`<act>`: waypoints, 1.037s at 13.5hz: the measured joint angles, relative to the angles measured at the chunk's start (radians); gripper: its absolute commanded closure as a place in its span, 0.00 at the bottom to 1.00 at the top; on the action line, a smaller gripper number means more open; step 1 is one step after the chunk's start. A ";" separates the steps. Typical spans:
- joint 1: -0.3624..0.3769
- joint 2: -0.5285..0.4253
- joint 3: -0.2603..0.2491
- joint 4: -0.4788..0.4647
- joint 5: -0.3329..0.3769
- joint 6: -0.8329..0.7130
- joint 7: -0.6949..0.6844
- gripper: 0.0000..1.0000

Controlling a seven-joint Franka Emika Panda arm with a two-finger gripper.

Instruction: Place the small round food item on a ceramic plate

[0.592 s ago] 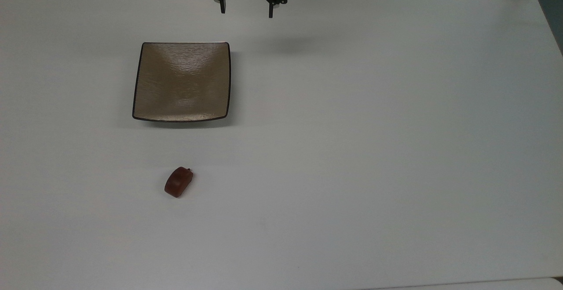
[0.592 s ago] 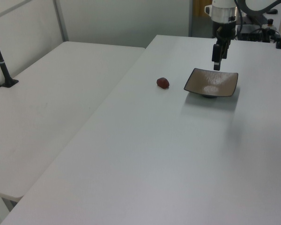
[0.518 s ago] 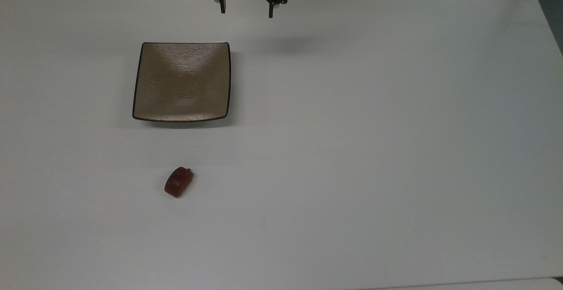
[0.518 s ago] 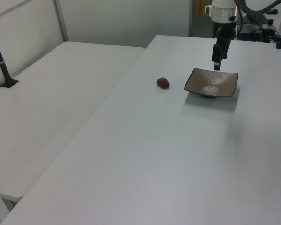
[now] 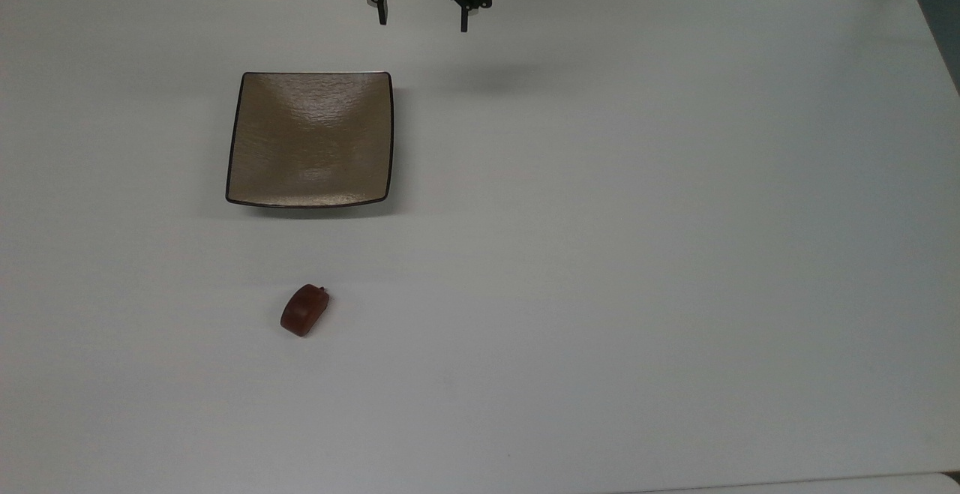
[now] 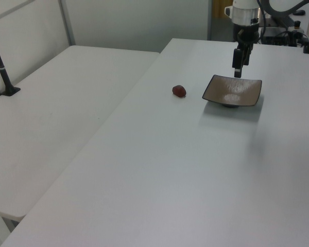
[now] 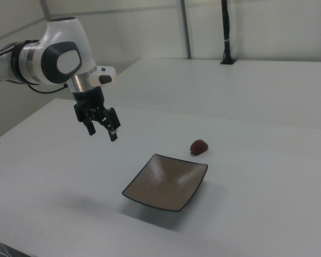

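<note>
**Food lump untouched, gripper high beyond the plate**

The small round food item (image 5: 304,310) lies on the white desk (image 5: 637,254), well apart from the square ceramic plate (image 5: 310,139) and on the side away from the gripper (image 5: 423,25). The gripper hangs above the desk with its fingers (image 7: 113,132) spread and empty. The glossy lump looks rounded, perhaps flat on one face, so an off-centre pinch could squirt it sideways. A low carry could also clip the plate's upturned rim.

top: overhead | left, right: oblique, opposite sides | shared: table (image 5: 600,254)
</note>
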 measured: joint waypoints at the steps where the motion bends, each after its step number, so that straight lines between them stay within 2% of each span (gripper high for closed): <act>1: 0.000 0.003 -0.001 0.002 0.015 0.007 0.000 0.00; 3: -0.001 0.039 -0.005 0.031 0.051 0.054 0.011 0.00; 8: -0.003 0.200 -0.011 0.120 0.053 0.318 0.303 0.00; 10: -0.007 0.231 -0.014 0.148 0.022 0.364 0.387 0.00; 12: -0.034 0.301 -0.018 0.218 -0.051 0.399 0.495 0.00; 14: -0.065 0.370 -0.019 0.274 -0.092 0.435 0.535 0.00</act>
